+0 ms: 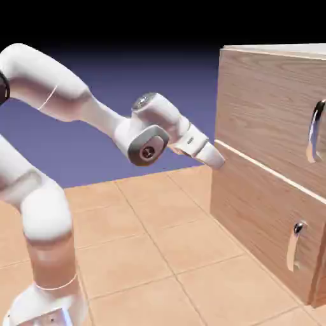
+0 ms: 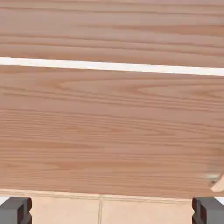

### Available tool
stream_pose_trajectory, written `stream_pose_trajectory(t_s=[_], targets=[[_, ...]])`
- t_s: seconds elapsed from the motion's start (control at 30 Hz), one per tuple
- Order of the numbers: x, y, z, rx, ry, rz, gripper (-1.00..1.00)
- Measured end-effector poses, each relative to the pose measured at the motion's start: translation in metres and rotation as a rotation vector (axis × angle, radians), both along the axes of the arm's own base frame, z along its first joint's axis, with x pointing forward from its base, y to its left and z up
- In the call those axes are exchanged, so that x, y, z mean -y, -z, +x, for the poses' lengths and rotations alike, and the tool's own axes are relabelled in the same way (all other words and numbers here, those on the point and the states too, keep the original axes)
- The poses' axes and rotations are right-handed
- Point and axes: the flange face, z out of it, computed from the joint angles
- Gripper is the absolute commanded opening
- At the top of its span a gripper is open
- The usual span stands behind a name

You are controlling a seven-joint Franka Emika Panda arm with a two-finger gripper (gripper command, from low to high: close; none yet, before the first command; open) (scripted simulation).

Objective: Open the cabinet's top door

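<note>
— Since the top door [image 1: 270,108], the larger upper wood-grain panel of the light-brown cabinet [image 1: 267,210], carries its curved silver bar handle [image 1: 315,130] far over at the exterior view's 3 o'clock edge, which way must the hand go?

— Toward 3 o'clock and slightly up, I judge. The white arm's hand [image 1: 215,156] sits at the cabinet's near corner, level with the pale seam [image 2: 112,66] between the two panels, well apart from that handle.

— How does the bar run?

— Upright, its long axis from 12 to 6 o'clock.

— And the fingers?

— Spread wide, pinching nothing; the two grey tips [image 2: 15,210] show at 7 and 5 o'clock in the hand view, with only wood grain ahead and the tan tiled floor [image 1: 146,255] below.

— The shorter lower panel [image 1: 261,235]?

— At 6 o'clock from the door, with its own small handle [image 1: 294,245]; not the target.
</note>
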Motion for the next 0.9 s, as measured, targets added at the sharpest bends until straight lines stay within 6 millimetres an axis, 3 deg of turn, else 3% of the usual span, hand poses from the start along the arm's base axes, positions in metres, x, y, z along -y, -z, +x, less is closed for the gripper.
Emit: stream_pose_trajectory(t_s=[0.43,0.67,0.9], targets=[[-0.009,-0.108,-0.007,0.263,-0.086,-0.022,1.0],[0.005,-0.15,-0.016,0.394,-0.103,-0.02,1.0],[0.03,-0.177,-0.022,0.511,-0.103,-0.008,1.0]])
